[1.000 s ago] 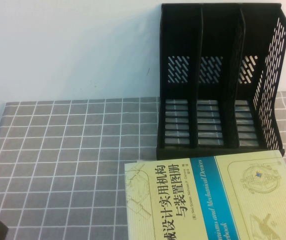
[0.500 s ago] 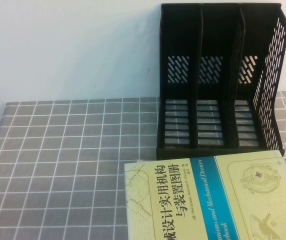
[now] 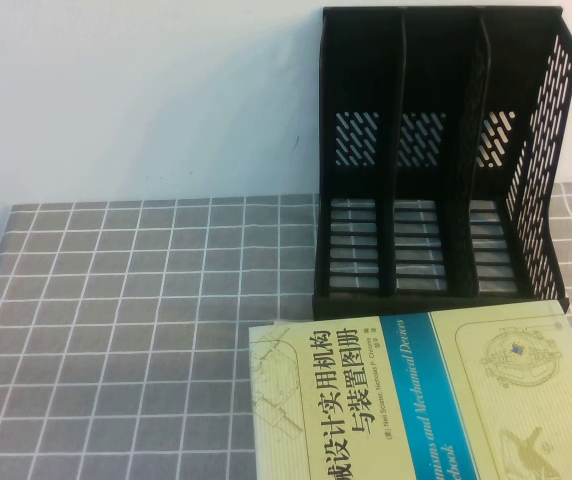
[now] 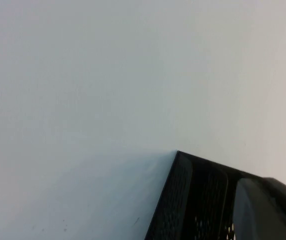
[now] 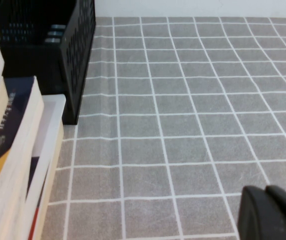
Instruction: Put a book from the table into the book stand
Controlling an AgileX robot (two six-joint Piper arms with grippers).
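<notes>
The book (image 3: pixel 416 400), pale yellow-green with a blue band and Chinese title, lies flat on top of other books on the grey grid-cloth table (image 3: pixel 116 300) at the front right, just in front of the book stand (image 3: pixel 436 160). The black stand's three slots are empty. Neither gripper shows in the high view. My left gripper (image 4: pixel 260 185) is shut and empty, raised, facing the wall with the stand's top edge (image 4: pixel 193 200) beside it. My right gripper (image 5: pixel 264 192) is shut and empty, low over bare cloth to the right of the stand (image 5: pixel 78 55).
In the right wrist view a stack of books (image 5: pixel 13 150) shows edge-on beside the stand's mesh side, with white, orange and dark blue edges. A pale wall (image 3: pixel 146 100) rises behind the table. Bare cloth (image 5: pixel 183 125) stretches to the right of the stand.
The dark tip of my left gripper, seen at the high view's lower left corner a second ago, has withdrawn out of that view. The book and stand have not moved.
</notes>
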